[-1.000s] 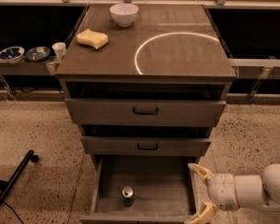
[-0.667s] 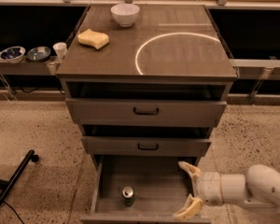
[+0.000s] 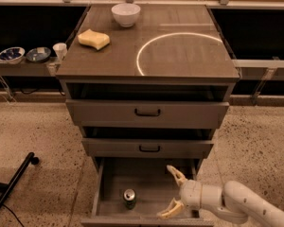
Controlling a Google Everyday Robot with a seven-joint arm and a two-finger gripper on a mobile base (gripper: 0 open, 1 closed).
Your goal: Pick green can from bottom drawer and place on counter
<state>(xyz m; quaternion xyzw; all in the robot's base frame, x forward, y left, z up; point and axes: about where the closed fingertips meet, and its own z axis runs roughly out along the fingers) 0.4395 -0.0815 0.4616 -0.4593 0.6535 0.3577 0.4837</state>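
1. Gripper (image 3: 164, 191): white, two-fingered, reaching in on the arm (image 3: 241, 203) from the lower right. It is hovering inside the bottom drawer (image 3: 142, 176) at its right side, fingers (image 3: 177, 175) spread wide and grasping nothing, the opening facing left toward the can.
2. Green can (image 3: 129, 197): standing upright on the drawer floor, left of centre and near the front edge, silver top facing up. It is sitting apart from the gripper, so the pick is judged not yet made; closing the gap sideways is looking like the next need.
3. Bottom drawer: sitting pulled out well past the two above, exposing its floor for access from above.
4. Middle drawer (image 3: 149, 148) and top drawer (image 3: 146, 113): each projecting a little and overhanging the rear of the bottom drawer, which is likely limiting a straight lift.
5. Tabletop (image 3: 180, 56): grey-brown wood grain, serving as the counter for placement, with a white circle (image 3: 139, 60) glowing on its right half.
6. White bowl (image 3: 126, 14) and yellow sponge (image 3: 93, 38): resting at the rear left, outside the circle.
7. Floor (image 3: 33, 131): speckled stone, running around the cabinet.
8. Side ledge, left: carrying two small bowls (image 3: 24, 54) and a cup (image 3: 60, 50).
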